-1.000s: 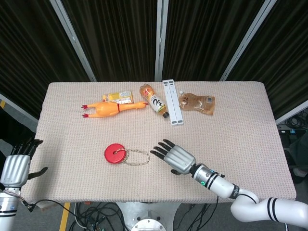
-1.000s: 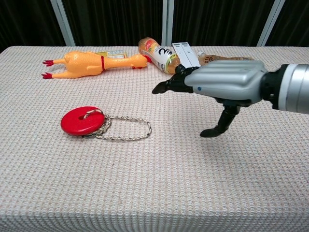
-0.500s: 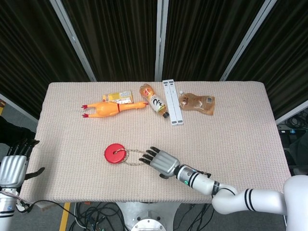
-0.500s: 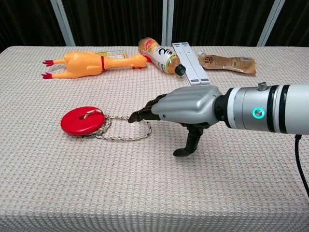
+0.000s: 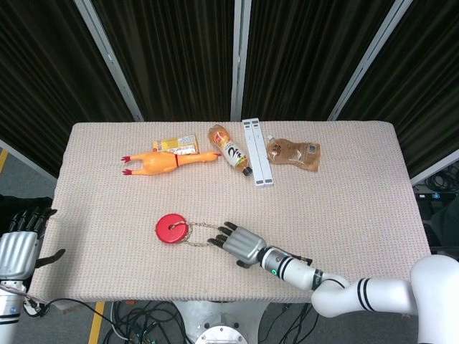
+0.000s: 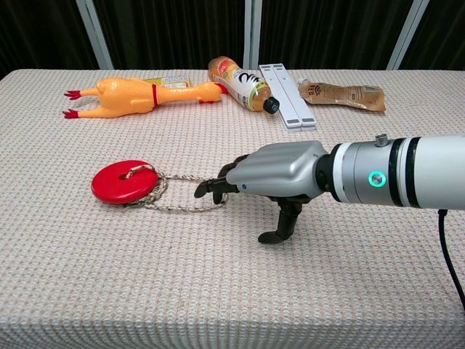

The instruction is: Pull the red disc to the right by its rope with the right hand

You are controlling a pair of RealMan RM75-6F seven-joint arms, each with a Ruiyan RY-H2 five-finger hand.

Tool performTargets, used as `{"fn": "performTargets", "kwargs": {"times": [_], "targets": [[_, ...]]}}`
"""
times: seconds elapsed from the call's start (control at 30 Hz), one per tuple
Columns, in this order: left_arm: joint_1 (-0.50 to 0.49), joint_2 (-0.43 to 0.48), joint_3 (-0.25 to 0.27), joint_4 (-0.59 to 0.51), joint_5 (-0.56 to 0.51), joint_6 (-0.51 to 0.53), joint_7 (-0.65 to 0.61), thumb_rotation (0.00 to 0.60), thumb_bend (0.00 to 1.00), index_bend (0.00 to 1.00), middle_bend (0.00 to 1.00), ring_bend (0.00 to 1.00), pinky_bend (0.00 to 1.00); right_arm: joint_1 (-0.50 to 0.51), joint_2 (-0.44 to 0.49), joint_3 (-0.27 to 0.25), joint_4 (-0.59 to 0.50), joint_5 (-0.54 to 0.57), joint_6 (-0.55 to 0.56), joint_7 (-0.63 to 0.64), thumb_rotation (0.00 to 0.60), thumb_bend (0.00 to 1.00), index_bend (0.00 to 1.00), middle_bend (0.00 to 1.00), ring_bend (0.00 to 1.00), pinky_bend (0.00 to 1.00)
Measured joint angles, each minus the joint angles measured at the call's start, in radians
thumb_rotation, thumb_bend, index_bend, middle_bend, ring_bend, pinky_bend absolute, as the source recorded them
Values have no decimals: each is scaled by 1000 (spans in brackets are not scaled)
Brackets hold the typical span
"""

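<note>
The red disc (image 5: 171, 228) lies flat on the woven bench (image 5: 358, 201), left of centre and toward the near edge, with its rope (image 6: 185, 207) looped out to the right. The right hand (image 6: 272, 174) is low over the far end of that loop, palm down, its fingertips (image 6: 207, 187) curled down at the rope's end; whether they actually hold the rope cannot be told from either view, and the thumb points down to the bench apart from the fingers. The left hand (image 5: 20, 244) hangs off the left edge of the bench with its fingers spread, holding nothing. Along the far side lie a rubber chicken (image 5: 166, 162), a yellow packet (image 5: 179, 145) just behind it, a bottle (image 5: 229, 151) on its side, a white strip (image 5: 257, 151) and a brown pouch (image 5: 294, 153).
</note>
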Motion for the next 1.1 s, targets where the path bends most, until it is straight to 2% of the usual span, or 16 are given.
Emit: {"fn": "performTargets", "kwargs": {"times": [0.1,0.57,0.87,1.1], "targets": [[1,0,0,0,-1,0,0,600,24,199,179,97,136,9,2,-8,-3,9,6,-1,600,252,0,205,0,0],[0,1,-1,-2,0,-3,4,600,25,199,180,97,136,32,8,-24,3,46,29,32,600,269,0,462,0,0],[2,0,-1,4,-3,-4,-2,600,25,199,180,97,136,38,-7,-15,13,40,43,79,600,335,0,530,4,0],[5,-2,-2,13,-5,-3,-11,600,25,199,180,97,136,56,-7,-8,24,45,19,124,600,340,0,588,43,0]]}}
